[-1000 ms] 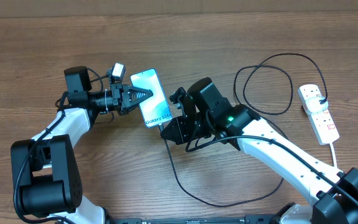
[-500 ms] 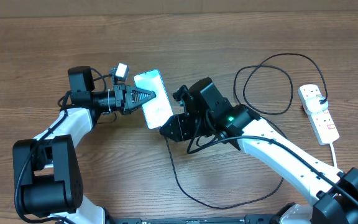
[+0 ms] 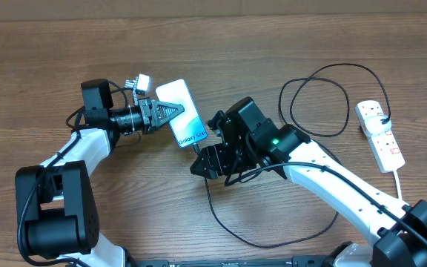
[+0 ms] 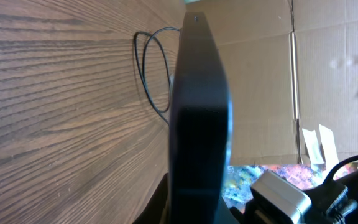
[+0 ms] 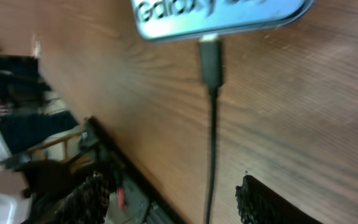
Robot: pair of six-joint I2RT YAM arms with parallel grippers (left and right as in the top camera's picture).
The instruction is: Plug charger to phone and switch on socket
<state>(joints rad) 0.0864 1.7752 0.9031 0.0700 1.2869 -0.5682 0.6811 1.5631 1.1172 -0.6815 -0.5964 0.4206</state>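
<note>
— What's on your table point(image 3: 221, 37), biggest first?
— The socket point(image 3: 380, 133) lies at your far right, well apart from both arms.
— And the phone?
— Near mid-table. Your left gripper point(image 3: 170, 110) pinches the phone point(image 3: 184, 119) by its side edge.
— The charger?
— The charger point(image 5: 212, 143) runs between your right gripper's point(image 5: 169, 190) fingers point(image 5: 89, 199), which are spread wide and apart from the cable. Its connector tip point(image 5: 209, 59) meets the phone's "Galaxy" end. You cannot tell whether it is fully seated.

Wood-grain worktop point(image 3: 199, 44), evenly lit.
Brown planks fill the overhead view; a creased cardboard wall point(image 4: 328, 74) shows in the left wrist view, with pale tape strips point(image 4: 311, 144) stuck on it.
</note>
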